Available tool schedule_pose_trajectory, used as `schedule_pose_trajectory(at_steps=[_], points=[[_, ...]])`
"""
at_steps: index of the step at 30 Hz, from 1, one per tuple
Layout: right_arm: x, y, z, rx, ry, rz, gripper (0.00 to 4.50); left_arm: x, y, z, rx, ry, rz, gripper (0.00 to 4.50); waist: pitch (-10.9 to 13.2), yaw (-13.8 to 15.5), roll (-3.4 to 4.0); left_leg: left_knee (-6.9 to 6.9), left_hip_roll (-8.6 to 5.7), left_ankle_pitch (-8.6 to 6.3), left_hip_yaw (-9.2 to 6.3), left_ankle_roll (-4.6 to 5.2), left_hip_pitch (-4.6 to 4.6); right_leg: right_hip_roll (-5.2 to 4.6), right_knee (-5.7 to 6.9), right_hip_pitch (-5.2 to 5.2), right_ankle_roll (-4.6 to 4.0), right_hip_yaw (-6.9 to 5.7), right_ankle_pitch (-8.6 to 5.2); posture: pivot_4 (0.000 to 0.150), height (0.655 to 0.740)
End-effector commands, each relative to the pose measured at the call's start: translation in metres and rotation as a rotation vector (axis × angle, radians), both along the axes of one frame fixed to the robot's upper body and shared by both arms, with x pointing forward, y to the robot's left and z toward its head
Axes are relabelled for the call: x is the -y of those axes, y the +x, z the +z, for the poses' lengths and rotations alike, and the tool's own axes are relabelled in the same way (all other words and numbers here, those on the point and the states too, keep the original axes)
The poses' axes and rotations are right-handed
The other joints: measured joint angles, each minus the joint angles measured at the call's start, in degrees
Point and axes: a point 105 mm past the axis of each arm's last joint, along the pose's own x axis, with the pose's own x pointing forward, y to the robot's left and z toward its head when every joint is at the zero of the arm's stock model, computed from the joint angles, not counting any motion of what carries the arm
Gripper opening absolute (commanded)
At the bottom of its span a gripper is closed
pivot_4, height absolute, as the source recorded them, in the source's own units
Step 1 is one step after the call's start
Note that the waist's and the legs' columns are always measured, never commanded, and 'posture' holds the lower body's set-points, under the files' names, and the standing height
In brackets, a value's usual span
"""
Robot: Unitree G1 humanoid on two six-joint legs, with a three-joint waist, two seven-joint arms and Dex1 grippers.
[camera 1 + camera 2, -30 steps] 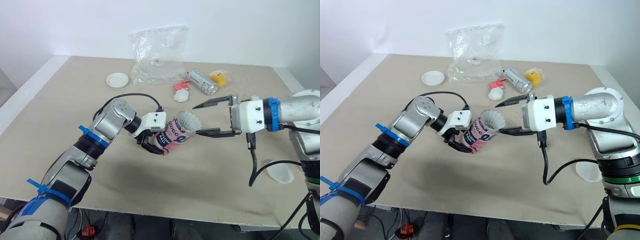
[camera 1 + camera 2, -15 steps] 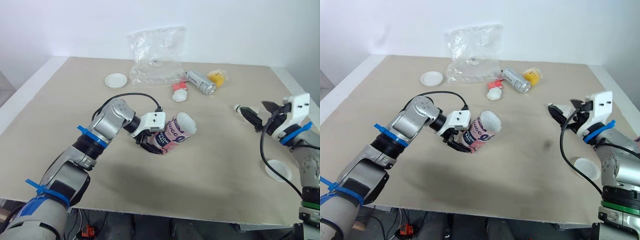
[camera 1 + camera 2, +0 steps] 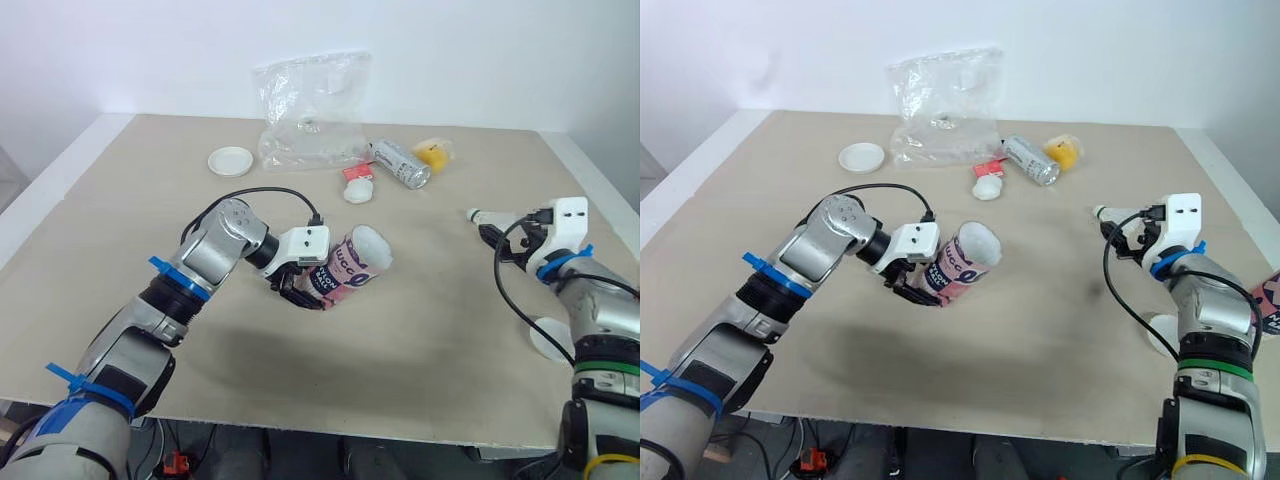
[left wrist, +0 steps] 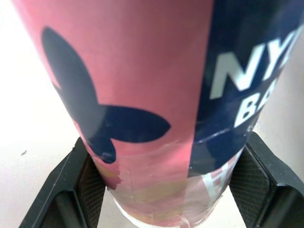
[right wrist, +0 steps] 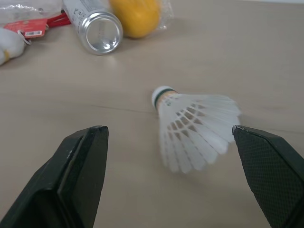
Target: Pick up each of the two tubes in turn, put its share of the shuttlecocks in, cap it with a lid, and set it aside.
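While spanning the whole view, beige surface [image 3: 420,330] bare through the middle, cluttered only along the far edge. Largest there: crumpled clear plastic bag [image 3: 315,110], far centre.

Left of centre, pink-and-navy tube [image 3: 345,268] held tilted, mouth raised toward the right, white feathers showing at the mouth. Clamped at its lower end by left gripper [image 3: 298,288], black pads pressed flat against both sides in the left wrist view.

Right gripper [image 3: 500,240] pulled well clear of that mouth, its place a second ago, and swung out to the right side of the surface. Spread wide now, holding nothing, pointed at a loose shuttlecock [image 5: 197,130] lying on its side straight ahead, between the lines of the two fingers.

Beyond that, soda can [image 3: 403,163] on its side just right of the bag, with a wrapped yellow item [image 3: 436,153] beside it.

Reads as one shuttlecock seated and the next lined up for pickup; filling not finished, capping to come. Two white lids waiting: far-left lid [image 3: 232,160] beside the bag, near-right lid [image 3: 555,340] close to the right arm.
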Motion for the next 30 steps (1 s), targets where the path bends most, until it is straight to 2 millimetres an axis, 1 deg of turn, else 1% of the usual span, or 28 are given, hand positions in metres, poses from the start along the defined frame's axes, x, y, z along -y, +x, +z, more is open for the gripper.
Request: schedule_pose_trajectory(at_steps=[1,4,8,14,20,26,27,28,30], points=[[-0.001,0.006,0.013,0.044,-0.006,0.005,4.47,-0.001,-0.002,-0.002,-0.001,0.011,0.000,3.23,0.00,-0.02,0.00,0.00,0.00,0.00,0.00,0.00,0.00,0.00,0.00,0.00,0.00,0.00,0.00,0.150,0.7400],[-0.008,0.012,0.010,0.027,0.034,0.024,4.47,-0.001,-0.001,-0.002,-0.001,0.009,0.004,3.23,0.00,-0.03,0.00,0.00,-0.01,0.00,0.01,0.00,0.00,-0.02,0.00,0.00,0.00,0.00,0.00,0.150,0.7400],[-0.011,0.019,0.006,0.012,0.042,0.014,4.47,0.000,-0.001,-0.001,0.000,0.004,0.005,3.23,0.00,-0.07,0.00,0.01,0.00,0.00,0.01,0.00,0.01,-0.01,0.00,0.00,0.02,0.00,0.01,0.150,0.7400],[-0.021,0.029,0.007,0.011,0.071,0.035,4.47,-0.002,0.000,-0.001,0.003,0.003,0.014,3.23,0.00,-0.14,0.00,0.00,-0.02,0.00,0.01,0.00,0.01,-0.02,0.00,0.00,0.00,0.00,0.02,0.150,0.7400],[-0.024,0.035,0.010,0.019,0.067,0.039,4.47,-0.004,0.002,0.000,0.006,0.001,0.027,3.23,0.00,-0.15,0.01,0.00,-0.02,0.00,0.01,0.00,0.01,-0.02,0.00,0.00,0.00,0.00,0.02,0.150,0.7400],[-0.022,0.036,0.012,0.042,0.075,0.031,4.47,-0.004,0.002,0.000,0.009,0.001,0.031,3.23,0.01,-0.18,0.01,0.00,-0.02,0.00,0.01,0.00,0.01,-0.01,0.00,0.00,0.00,0.01,0.02,0.150,0.7400],[-0.021,0.036,0.012,0.043,0.080,0.022,4.08,-0.004,0.002,0.000,0.009,0.000,0.031,3.23,0.01,-0.18,0.01,0.00,-0.02,0.00,0.01,0.00,0.01,-0.02,0.00,0.00,0.00,0.00,0.02,0.150,0.7400],[-0.020,0.036,0.012,0.042,0.084,0.018,4.08,-0.004,0.002,0.000,0.009,0.000,0.031,3.23,0.00,-0.19,0.01,0.00,-0.02,0.00,0.01,0.00,0.01,-0.02,0.00,0.00,0.00,0.00,0.02,0.150,0.7400],[-0.019,0.037,0.012,0.037,0.087,0.014,3.39,-0.003,0.002,0.001,0.009,-0.001,0.031,3.23,0.01,-0.20,0.01,0.00,-0.01,0.00,0.01,0.00,0.01,-0.01,0.00,0.00,0.01,0.01,0.02,0.150,0.7400]])
